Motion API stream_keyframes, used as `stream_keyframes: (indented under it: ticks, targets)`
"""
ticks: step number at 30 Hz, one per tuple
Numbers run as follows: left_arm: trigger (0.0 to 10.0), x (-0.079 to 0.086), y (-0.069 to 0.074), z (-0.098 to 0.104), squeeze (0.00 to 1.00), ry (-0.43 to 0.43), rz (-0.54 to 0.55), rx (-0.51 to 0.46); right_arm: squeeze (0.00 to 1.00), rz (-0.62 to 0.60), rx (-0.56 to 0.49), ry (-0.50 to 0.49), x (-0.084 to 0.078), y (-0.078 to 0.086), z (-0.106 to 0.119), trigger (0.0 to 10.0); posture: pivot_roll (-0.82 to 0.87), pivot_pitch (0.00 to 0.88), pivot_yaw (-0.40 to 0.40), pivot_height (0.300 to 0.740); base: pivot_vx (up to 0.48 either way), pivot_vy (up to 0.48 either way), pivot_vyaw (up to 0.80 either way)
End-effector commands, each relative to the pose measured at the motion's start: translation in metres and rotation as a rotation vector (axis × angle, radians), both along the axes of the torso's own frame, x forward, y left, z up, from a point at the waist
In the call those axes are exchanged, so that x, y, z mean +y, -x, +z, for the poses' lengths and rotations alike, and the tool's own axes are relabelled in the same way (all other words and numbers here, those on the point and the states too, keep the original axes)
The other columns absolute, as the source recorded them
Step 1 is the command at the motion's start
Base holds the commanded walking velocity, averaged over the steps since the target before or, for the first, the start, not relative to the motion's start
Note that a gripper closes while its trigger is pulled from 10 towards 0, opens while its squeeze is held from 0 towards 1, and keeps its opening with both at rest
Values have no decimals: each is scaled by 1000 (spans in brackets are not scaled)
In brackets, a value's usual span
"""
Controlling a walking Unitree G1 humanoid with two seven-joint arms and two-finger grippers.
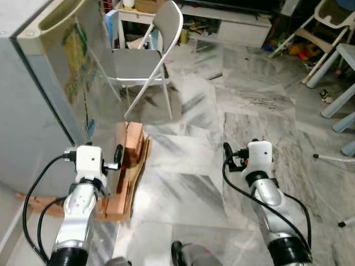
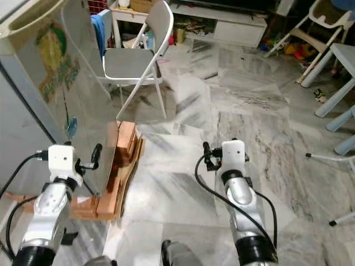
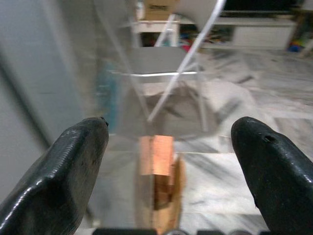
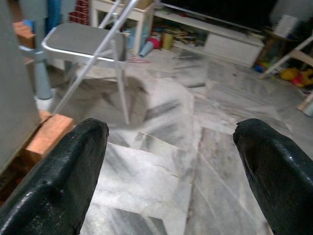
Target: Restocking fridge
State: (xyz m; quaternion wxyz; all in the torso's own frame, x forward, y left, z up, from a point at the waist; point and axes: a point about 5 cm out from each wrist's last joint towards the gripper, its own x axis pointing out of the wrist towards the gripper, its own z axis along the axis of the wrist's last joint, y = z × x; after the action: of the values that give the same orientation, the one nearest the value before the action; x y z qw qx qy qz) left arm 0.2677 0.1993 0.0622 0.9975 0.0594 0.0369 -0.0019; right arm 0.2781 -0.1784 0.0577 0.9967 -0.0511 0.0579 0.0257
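Both my grippers hang in the air with their black fingers spread apart, holding nothing. Left gripper hovers just beside the closed fridge door, a tall panel standing on edge with a pale moulded shelf rim at its top and a green sticker on its face. Under it lies a row of reddish-brown blocks with a thin board beside them, running away from me. My right gripper hovers over glossy grey-veined marble floor. The grey fridge stands at my left; beyond, a white folding chair with a grey seat.
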Motion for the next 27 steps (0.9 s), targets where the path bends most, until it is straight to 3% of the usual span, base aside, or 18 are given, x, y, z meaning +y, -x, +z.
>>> stream_keyframes:
  ticks: [1,7,12,18,27]
  targets:
    - [10000,9,1,-4,0,-1,41,14,0,-2,-20,-3,-2,-2,6,10000,74,21,-78,740,0,0,0]
    - [10000,24,-7,-1,0,-14,124,4,0,6,-12,2,-2,2,5,10000,68,36,-86,740,0,0,0]
    - [10000,30,-18,6,0,-8,132,-16,0,7,-10,4,-4,3,5,10000,66,39,-91,740,0,0,0]
    - [10000,17,-36,12,0,3,77,-22,0,7,6,1,-4,4,4,10000,73,40,-101,740,0,0,0]
    - [10000,3,-49,12,0,17,28,-30,0,-4,20,0,-8,8,3,10000,47,46,-98,740,0,0,0]
